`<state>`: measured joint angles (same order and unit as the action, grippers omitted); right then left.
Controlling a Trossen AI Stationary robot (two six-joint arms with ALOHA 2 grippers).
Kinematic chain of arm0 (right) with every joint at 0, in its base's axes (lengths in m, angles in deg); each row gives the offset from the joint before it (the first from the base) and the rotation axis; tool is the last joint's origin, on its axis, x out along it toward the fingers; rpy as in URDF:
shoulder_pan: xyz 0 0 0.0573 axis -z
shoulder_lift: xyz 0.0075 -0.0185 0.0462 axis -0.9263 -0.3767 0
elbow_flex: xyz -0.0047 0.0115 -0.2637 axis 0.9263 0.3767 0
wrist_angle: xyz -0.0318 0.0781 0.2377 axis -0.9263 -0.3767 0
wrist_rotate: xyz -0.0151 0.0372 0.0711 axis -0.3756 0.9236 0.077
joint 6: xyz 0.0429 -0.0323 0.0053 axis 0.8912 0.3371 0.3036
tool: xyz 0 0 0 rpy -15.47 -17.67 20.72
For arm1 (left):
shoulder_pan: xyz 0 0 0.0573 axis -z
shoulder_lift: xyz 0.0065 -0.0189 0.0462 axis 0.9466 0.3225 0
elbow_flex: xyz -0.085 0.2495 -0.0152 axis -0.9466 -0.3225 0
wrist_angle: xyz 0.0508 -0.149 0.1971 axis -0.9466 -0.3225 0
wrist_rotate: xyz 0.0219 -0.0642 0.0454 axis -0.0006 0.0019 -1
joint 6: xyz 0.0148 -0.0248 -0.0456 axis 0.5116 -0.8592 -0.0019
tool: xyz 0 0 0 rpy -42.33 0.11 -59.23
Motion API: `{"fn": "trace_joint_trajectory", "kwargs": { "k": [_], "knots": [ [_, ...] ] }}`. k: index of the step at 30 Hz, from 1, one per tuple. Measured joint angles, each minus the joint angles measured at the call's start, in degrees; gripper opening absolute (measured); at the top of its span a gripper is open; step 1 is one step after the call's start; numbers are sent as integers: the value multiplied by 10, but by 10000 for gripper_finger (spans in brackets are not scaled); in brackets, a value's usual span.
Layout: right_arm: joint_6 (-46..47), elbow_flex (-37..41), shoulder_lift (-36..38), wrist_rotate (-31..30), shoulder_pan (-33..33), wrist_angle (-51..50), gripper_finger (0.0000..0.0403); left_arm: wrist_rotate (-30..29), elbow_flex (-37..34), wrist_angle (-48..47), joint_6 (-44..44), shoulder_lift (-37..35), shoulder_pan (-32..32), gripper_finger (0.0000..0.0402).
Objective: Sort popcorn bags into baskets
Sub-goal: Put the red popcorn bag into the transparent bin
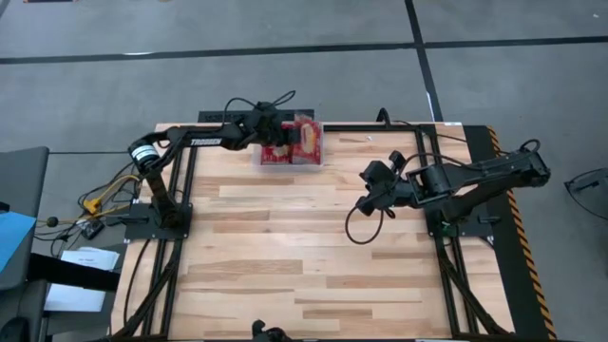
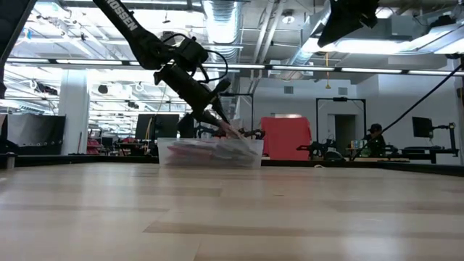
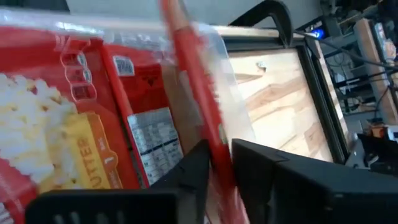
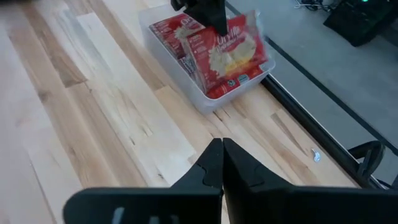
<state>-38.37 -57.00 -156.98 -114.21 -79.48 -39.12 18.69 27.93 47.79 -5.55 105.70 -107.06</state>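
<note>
Left gripper (image 3: 217,171) pinching the edge of a large popcorn bag (image 4: 233,53) with fingers clamped on it, bag leaning tilted inside the clear tub (image 4: 186,93) at the table's (image 1: 313,266) far edge atop other packets, right gripper (image 4: 222,168) hovering mid-table, fingers together, empty.

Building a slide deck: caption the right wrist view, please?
Shut right gripper faces the clear tub, where the left gripper holds a popcorn bag.

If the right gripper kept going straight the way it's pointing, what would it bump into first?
Probably bare table first, since the shut right gripper tilts downward. Beyond lies the clear basket of popcorn bags, but depth is hard to judge.
</note>
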Motion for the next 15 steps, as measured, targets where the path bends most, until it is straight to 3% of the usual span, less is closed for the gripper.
{"fn": "trace_joint_trajectory", "kwargs": {
  "k": [10,15],
  "knots": [
    [0,0,0,0,0,-2,41,35,0,-2,6,0,3,158],
    [0,0,0,0,0,-2,34,125,0,-1,26,-14,-25,183]
  ]
}}
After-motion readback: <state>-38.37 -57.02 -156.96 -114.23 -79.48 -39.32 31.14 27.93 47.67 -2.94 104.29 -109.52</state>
